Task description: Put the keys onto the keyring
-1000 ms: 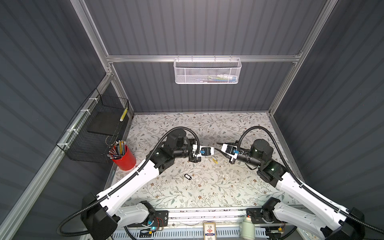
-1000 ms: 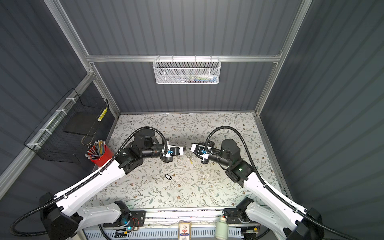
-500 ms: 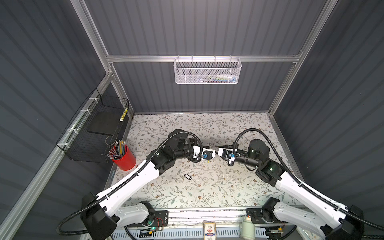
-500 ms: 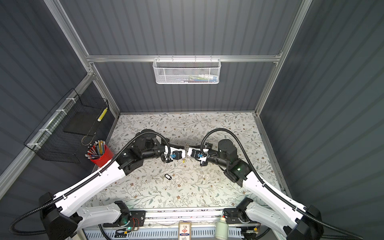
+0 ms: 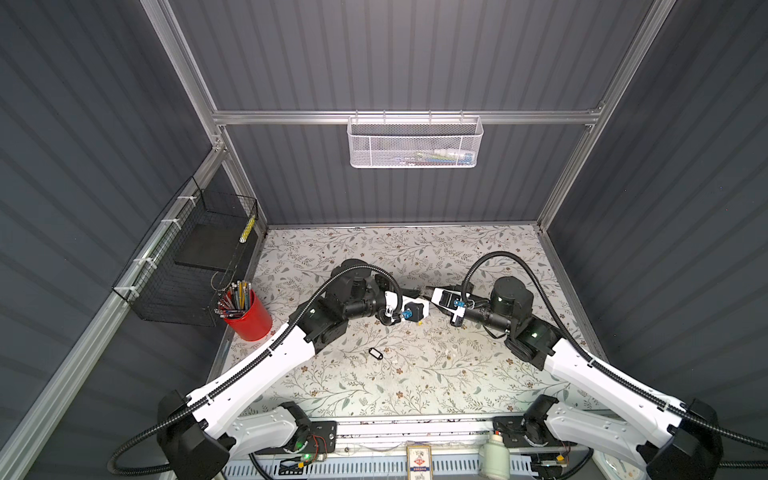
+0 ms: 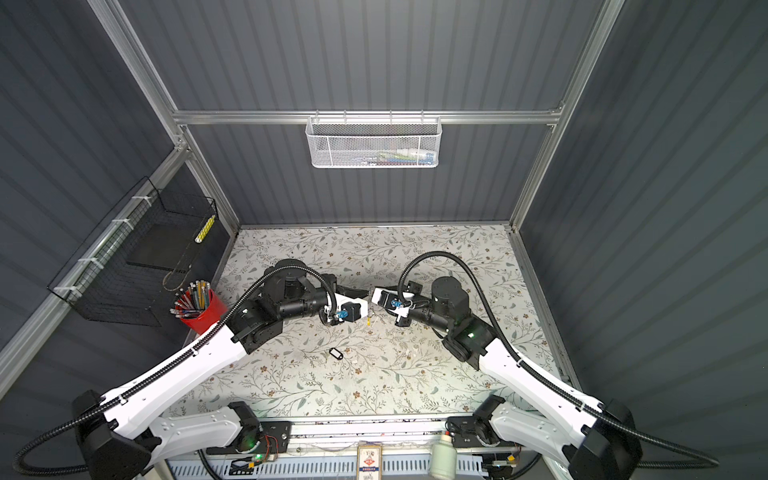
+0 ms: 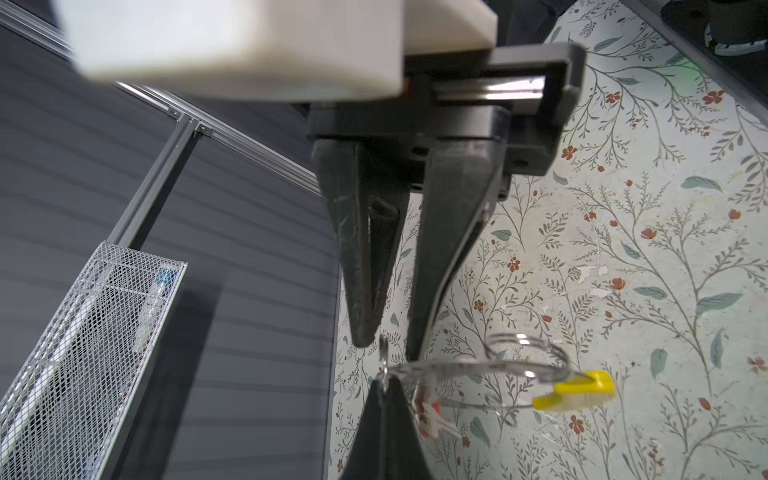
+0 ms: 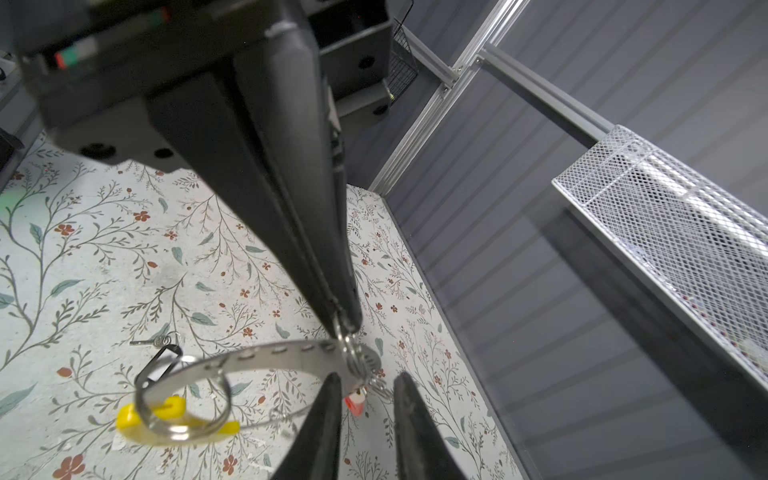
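Grey steel is hanging in the air between my two arms: the keyring (image 8: 274, 351) is floating above the middle of the table (image 5: 415, 386), clear of the flowered surface, with its yellow segment (image 7: 582, 388) sitting on the far side of the hoop from my fingertips. My left gripper (image 7: 382, 385) is doing the holding. Its fingers are pressed together into one dark wedge, nipping the hoop at its rim.

My right gripper (image 8: 369, 377) is facing it tip to tip, and its fingers are standing a little apart, the table pattern showing through the gap. A small metal ring (image 7: 382, 355) is sitting in that gap; whether either finger is touching it, I cannot tell.

The key with the orange-red tag (image 8: 354, 404) is dangling just beside those tips, close to the hoop and off the table. I cannot tell whether its ring is round the hoop or only beside it.

The other key, the one with the black oval tag (image 5: 375, 353), is lying flat on the table, nearer the front edge than my grippers, well apart from the keyring and touched by neither arm. A red cup (image 5: 248, 320) of pencils is standing off at the table's left edge.
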Controlling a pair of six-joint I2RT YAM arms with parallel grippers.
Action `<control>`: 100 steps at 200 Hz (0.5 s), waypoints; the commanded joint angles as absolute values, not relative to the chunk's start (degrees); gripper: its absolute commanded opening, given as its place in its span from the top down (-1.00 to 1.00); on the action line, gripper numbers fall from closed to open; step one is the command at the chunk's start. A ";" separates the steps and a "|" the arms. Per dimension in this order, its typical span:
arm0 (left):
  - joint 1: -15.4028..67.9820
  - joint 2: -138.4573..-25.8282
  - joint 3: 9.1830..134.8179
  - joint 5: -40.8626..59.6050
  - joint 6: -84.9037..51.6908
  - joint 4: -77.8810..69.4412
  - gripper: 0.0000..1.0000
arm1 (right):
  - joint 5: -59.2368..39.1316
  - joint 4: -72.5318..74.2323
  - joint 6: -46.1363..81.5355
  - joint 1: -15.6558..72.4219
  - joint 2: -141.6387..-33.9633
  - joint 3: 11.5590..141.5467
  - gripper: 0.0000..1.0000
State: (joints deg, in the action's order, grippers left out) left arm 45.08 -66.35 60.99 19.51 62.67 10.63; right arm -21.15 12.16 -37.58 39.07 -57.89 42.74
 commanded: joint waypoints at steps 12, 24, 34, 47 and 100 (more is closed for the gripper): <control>45.60 -64.45 59.26 21.89 63.88 7.70 1.00 | -22.21 17.40 -34.81 39.30 -55.87 40.28 0.47; 45.61 -64.11 58.63 22.15 64.15 6.62 1.00 | -23.41 17.49 -34.78 39.29 -55.56 40.00 0.47; 45.62 -63.72 57.94 22.50 64.49 5.46 1.00 | -23.95 17.08 -34.80 39.30 -55.46 39.90 0.47; 45.61 -63.08 56.91 22.69 64.79 3.56 1.00 | -23.98 16.42 -34.88 39.29 -55.37 39.88 0.47; 45.58 -61.17 52.76 23.34 67.40 -2.73 1.00 | -22.17 15.71 -34.96 38.94 -53.77 37.57 0.40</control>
State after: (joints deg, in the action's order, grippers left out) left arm 45.34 -62.57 54.37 21.69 65.04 2.42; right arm -22.63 15.05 -36.01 39.09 -55.05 39.24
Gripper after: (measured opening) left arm 0.047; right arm 0.296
